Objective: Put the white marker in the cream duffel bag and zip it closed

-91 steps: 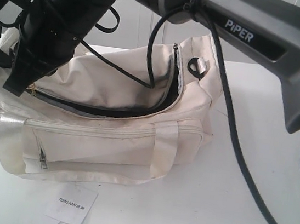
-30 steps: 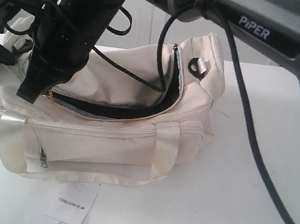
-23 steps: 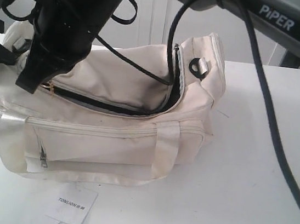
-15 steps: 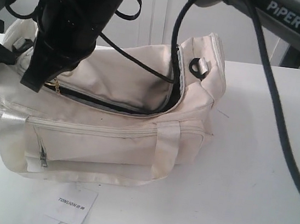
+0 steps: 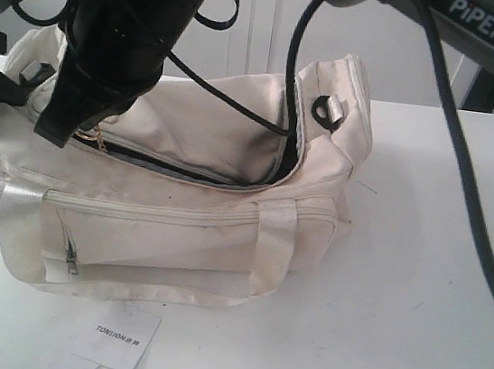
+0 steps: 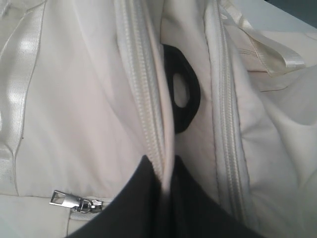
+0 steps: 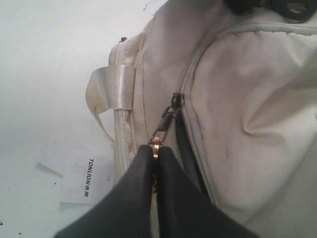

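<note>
Cream duffel bag (image 5: 177,230) under both tools, top zipper (image 5: 167,167) mostly open ahead of right tool (image 7: 154,148). Right tool pinched on zipper pull (image 7: 168,116); left tool (image 6: 163,171) clamped on bag seam (image 6: 166,134). White marker unseen, likely inside. Remaining: zip closure.

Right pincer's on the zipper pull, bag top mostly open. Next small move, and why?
Probably draw the zipper pull a short way along its track toward the open end. The right pincer is shut on it, the left pincer pinches the bag beside the zipper, and a long dark gap shows on top.
</note>
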Motion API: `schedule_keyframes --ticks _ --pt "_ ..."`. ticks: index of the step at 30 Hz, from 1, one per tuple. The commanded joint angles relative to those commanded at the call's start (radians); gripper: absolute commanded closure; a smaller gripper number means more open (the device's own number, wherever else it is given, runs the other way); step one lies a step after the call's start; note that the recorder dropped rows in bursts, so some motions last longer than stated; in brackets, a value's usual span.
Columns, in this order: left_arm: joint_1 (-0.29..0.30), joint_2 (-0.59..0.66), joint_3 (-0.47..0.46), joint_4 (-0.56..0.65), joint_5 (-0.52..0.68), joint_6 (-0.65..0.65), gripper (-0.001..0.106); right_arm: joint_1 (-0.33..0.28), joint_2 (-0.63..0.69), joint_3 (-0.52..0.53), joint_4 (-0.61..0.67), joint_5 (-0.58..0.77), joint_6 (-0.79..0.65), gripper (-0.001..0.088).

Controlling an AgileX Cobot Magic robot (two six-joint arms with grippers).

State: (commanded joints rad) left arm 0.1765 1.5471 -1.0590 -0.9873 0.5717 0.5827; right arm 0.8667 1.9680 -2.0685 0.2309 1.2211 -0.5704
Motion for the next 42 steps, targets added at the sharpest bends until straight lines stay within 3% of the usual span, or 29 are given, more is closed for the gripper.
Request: schedule_keyframes --ticks 20,27,42 --pt "0.0 0.0 0.0 0.0 0.0 0.0 0.105 0.0 -0.006 0.002 -0.022 0.0 0.088 0.0868" --pt "0.0 0.0 0.0 0.0 0.0 0.0 0.105 0.0 -0.044 0.07 -0.045 0.0 0.075 0.0868" --pt "0.0 0.0 0.0 0.0 0.004 0.024 0.105 0.0 -0.076 0.094 -0.092 0.0 0.08 0.0868"
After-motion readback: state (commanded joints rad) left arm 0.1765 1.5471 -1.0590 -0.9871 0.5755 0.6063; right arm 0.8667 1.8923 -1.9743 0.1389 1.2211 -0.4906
